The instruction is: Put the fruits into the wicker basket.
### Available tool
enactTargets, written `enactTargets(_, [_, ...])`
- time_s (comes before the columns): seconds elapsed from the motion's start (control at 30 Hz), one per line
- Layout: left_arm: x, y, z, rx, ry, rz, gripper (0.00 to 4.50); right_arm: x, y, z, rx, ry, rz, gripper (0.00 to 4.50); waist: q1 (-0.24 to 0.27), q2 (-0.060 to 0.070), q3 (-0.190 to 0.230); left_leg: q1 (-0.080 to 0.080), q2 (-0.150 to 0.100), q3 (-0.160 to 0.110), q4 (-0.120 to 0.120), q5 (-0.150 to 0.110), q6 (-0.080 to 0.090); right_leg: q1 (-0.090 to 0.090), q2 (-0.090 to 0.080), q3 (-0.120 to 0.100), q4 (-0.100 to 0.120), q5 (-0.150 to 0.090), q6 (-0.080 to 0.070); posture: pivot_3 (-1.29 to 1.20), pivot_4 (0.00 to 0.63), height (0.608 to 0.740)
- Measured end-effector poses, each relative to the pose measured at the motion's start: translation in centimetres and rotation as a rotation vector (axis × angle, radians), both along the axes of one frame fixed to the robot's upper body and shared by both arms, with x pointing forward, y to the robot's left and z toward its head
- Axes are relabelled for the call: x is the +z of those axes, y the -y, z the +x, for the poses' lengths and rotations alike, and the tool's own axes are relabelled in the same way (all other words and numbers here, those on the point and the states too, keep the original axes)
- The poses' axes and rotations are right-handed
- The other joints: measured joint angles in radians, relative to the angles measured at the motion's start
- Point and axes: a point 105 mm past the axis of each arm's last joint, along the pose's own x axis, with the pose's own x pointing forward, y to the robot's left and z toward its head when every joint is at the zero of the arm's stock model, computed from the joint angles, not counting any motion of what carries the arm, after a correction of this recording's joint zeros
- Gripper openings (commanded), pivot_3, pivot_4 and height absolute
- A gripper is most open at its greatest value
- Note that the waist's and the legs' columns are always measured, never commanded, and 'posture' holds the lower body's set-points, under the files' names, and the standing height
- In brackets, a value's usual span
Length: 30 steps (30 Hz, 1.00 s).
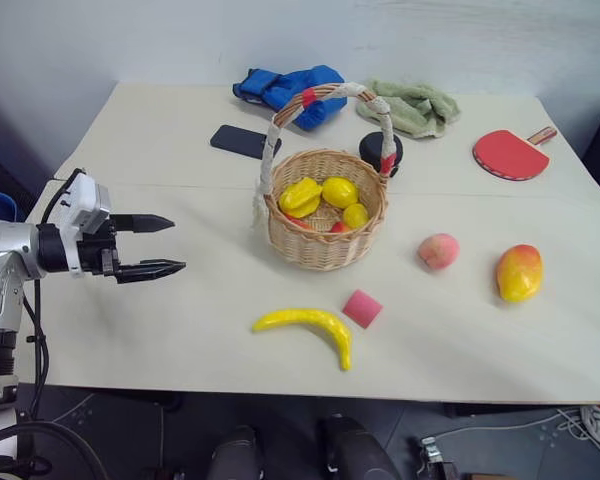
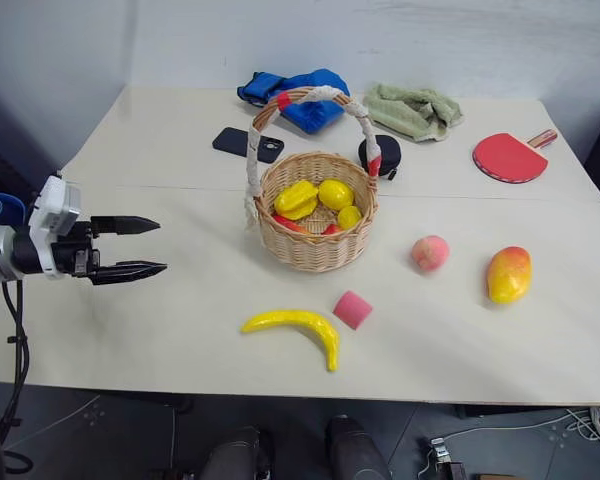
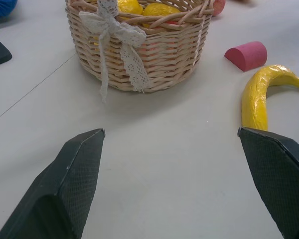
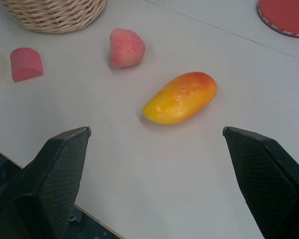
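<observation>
We see our left gripper hanging over the table's left side with its fingers spread wide and nothing between them. From it, the basket sits at about 3 o'clock, well apart, holding several small yellow fruits. The banana lies at about 4 o'clock from that gripper, near the front edge, with bare tabletop between the two. A pink block rests just beside the banana, at its 2 o'clock.

Our right gripper also stands wide apart and empty, and in its wrist view the mango lies ahead between its fingers, untouched. The peach sits near the mango, at its 9 o'clock, right of the basket.

Behind the basket, toward the far edge, lie a phone, a blue glove, a green cloth and a red paddle. The front right corner is open tabletop.
</observation>
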Motion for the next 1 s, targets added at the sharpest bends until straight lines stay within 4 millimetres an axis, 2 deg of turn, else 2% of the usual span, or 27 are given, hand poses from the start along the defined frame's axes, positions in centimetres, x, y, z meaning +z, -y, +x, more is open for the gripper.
enactTargets(0.57, [0.1,0.1,0.2,0.003,0.015,0.020,4.50,-0.3,0.8,-0.3,-0.015,-0.001,-0.038,4.43,0.000,0.000,0.000,0.000,0.000,0.000,0.000,0.000,0.000,0.000,0.000,0.000,0.000,0.000,0.000,0.00,0.150,0.740])
enactTargets(0.77, [0.3,0.8,0.0,-0.023,0.017,0.032,4.50,-0.2,0.7,-0.1,-0.009,0.013,-0.044,4.43,0.000,0.000,0.000,0.000,0.000,0.000,0.000,0.000,0.000,0.000,0.000,0.000,0.000,0.000,0.000,0.00,0.150,0.740])
enactTargets(0.83, [0.4,1.5,-0.1,-0.047,0.008,0.026,4.50,-0.1,0.1,0.4,0.011,0.023,-0.038,4.43,-0.001,0.000,0.000,0.000,0.000,0.000,0.001,0.000,0.000,0.000,0.000,0.000,0.001,0.000,0.000,0.00,0.150,0.740])
enactTargets(0.9, [0.7,2.8,-0.3,-0.096,0.004,-0.001,4.50,0.0,-1.5,1.1,0.070,0.032,-0.005,4.43,0.000,0.000,0.000,0.000,0.000,0.000,0.002,0.000,-0.001,0.000,0.000,0.000,0.002,0.000,0.000,0.00,0.150,0.740])
enactTargets(1.0, [0.9,5.3,-1.0,-0.196,-0.008,-0.010,4.50,-0.3,-5.5,2.6,0.204,0.033,0.042,4.43,-0.002,0.000,0.000,0.000,0.001,-0.001,0.002,0.001,-0.001,0.000,0.001,0.000,0.003,0.000,0.000,0.00,0.150,0.740])
